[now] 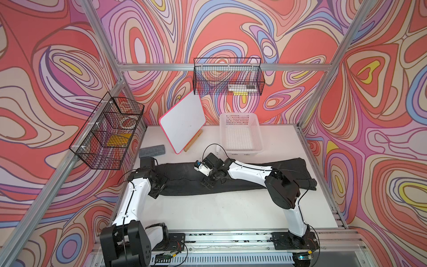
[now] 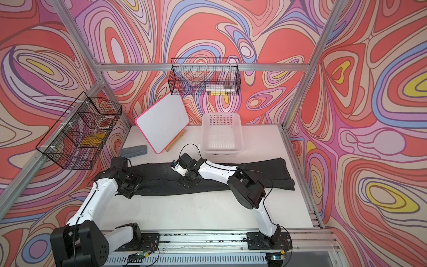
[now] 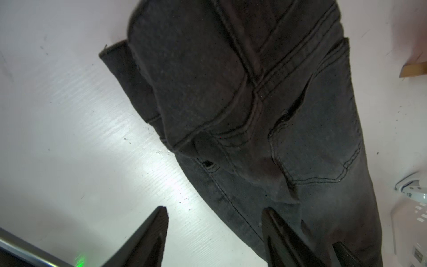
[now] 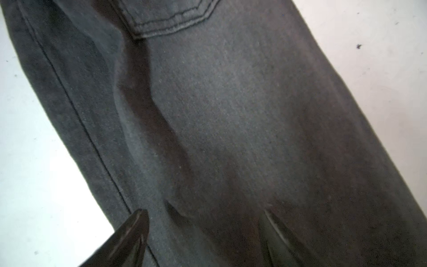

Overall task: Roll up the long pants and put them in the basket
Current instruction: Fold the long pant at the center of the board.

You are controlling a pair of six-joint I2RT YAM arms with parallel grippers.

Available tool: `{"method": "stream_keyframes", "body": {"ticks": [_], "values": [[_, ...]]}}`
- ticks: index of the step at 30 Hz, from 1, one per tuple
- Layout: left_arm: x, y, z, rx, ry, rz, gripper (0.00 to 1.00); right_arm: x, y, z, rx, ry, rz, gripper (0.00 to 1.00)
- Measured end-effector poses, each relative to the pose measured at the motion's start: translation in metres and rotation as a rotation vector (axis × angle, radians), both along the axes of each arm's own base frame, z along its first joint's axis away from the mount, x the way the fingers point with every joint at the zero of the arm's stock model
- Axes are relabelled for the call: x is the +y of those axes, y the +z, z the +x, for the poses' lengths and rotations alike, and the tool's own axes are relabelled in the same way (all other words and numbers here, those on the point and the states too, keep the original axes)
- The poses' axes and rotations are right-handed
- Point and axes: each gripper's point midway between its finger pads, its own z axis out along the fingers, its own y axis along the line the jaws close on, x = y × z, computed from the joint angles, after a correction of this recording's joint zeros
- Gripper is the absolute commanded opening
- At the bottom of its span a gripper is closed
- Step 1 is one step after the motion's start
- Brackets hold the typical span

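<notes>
Left wrist view: the left jaws stand open and empty, one tip above the bare desk (image 3: pixel 69 138), the other above the waist end of the long pants (image 3: pixel 231 92), where we see a back pocket (image 3: pixel 318 150) and stitched seams. In the right wrist view the right jaws are likewise spread, gripping nothing, both tips over the dark cloth below that pocket; whether they touch it we cannot tell. In both top views we find the pants lying flat and unrolled across the desk, waist beside the left arm (image 1: pixel 135 196), hems near the desk's right edge, the right arm (image 1: pixel 249 173) reaching over their middle. Behind them stand a white basket (image 1: pixel 245 151), a tilted whiteboard (image 1: pixel 182 124) and a grey eraser (image 1: pixel 152 151).
</notes>
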Motion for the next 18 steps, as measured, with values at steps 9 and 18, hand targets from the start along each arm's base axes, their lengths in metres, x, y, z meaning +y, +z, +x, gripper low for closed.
{"method": "stream_keyframes", "body": {"ticks": [9, 18], "values": [[0.016, -0.015, 0.009, -0.024, 0.059, 0.039, 0.36, -0.001, -0.002, 0.003, -0.040, 0.029, -0.014, 0.32], [0.023, -0.018, 0.018, -0.043, 0.081, 0.047, 0.00, 0.007, -0.002, -0.010, 0.000, 0.067, 0.011, 0.00]]}}
